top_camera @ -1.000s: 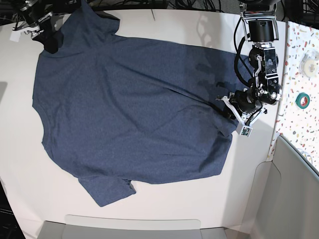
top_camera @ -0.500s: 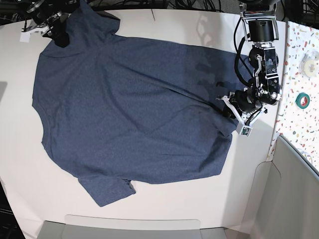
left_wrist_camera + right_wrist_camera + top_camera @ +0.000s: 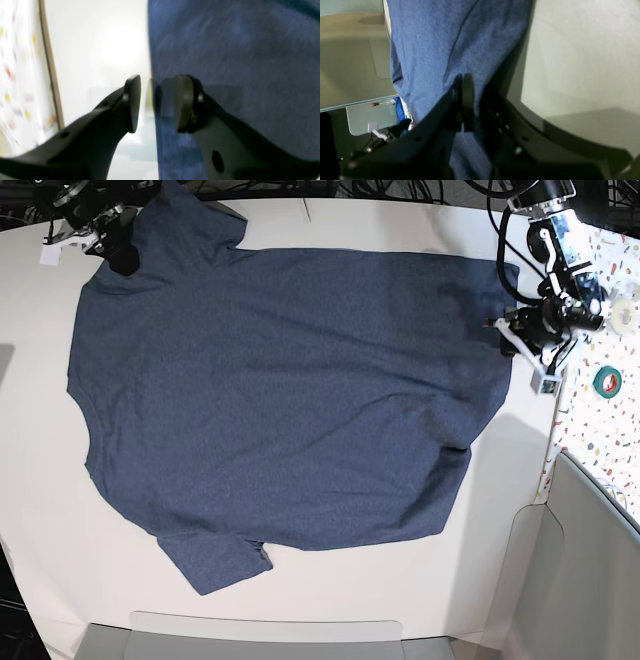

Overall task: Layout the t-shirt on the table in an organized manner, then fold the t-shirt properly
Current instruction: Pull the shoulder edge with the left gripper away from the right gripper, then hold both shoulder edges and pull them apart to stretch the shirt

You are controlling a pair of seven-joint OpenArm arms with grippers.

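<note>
The navy t-shirt (image 3: 270,390) lies spread flat on the white table (image 3: 30,430), plain face up, with no lettering showing. My left gripper (image 3: 522,345) is at the shirt's right hem. In the left wrist view its jaws (image 3: 156,103) stand a little apart, with the shirt's edge (image 3: 225,50) running between them over the table (image 3: 100,50). My right gripper (image 3: 110,245) is at the far left corner of the shirt by a sleeve. In the right wrist view it (image 3: 473,100) is shut on lifted fabric (image 3: 440,37).
A speckled terrazzo strip (image 3: 610,420) runs along the right with a green tape roll (image 3: 607,381) and a white roll (image 3: 625,310). A grey bin (image 3: 590,580) stands at the lower right. A grey tray edge (image 3: 270,635) lies at the front. Cables (image 3: 400,190) lie at the back.
My left gripper moved right and towards the back, dragging the hem outwards and flattening the creases there. My right gripper shifted slightly right and towards the back a second ago, then stayed.
</note>
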